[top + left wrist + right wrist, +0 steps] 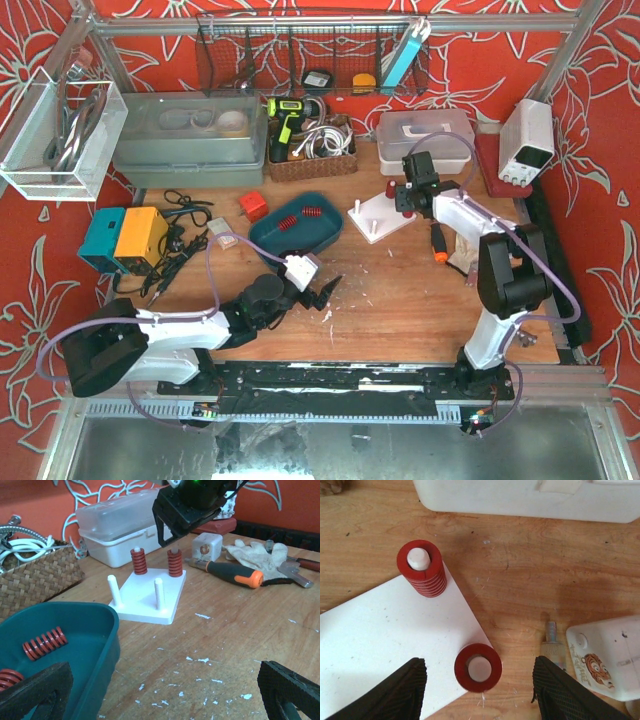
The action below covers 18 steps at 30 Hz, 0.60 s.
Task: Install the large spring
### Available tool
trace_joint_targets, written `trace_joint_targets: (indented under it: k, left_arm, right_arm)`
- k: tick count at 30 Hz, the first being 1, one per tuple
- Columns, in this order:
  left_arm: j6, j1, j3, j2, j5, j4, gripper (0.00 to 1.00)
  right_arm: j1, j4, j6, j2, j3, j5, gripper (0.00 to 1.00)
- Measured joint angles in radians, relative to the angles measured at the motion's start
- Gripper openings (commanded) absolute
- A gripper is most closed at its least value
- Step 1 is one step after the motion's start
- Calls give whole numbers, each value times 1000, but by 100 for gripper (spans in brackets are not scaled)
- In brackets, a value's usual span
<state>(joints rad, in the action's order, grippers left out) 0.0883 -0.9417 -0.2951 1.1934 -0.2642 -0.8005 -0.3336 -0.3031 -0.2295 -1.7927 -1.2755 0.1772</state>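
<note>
A white peg board lies on the table at the back right. Two red springs stand on its far pegs; two near pegs are bare. The large spring sits over the corner peg, the other red spring over the peg beside it. My right gripper hangs right above the large spring, open, its fingers apart from the coil on both sides. My left gripper is open low over the table beside a teal tray, which holds loose red springs.
An orange-and-black screwdriver and a glove lie right of the board. A white plastic box stands behind it, a wicker basket to its left. A small white box sits beside the right gripper. Cables and a yellow-teal box lie at left.
</note>
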Motion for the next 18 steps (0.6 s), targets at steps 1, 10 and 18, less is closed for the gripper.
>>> trace_joint_targets:
  k: [1, 10, 18]
  left_arm:
    - [0, 0, 0, 0, 0, 0, 100]
    - [1, 0, 0, 5, -1, -1, 100]
    - [12, 0, -45, 33, -13, 37, 100]
  right_arm:
    - [0, -13, -1, 10, -3, -4, 66]
    - [-20, -121, -34, 240, 41, -87, 85]
    - [-95, -119, -80, 497, 226, -180, 99]
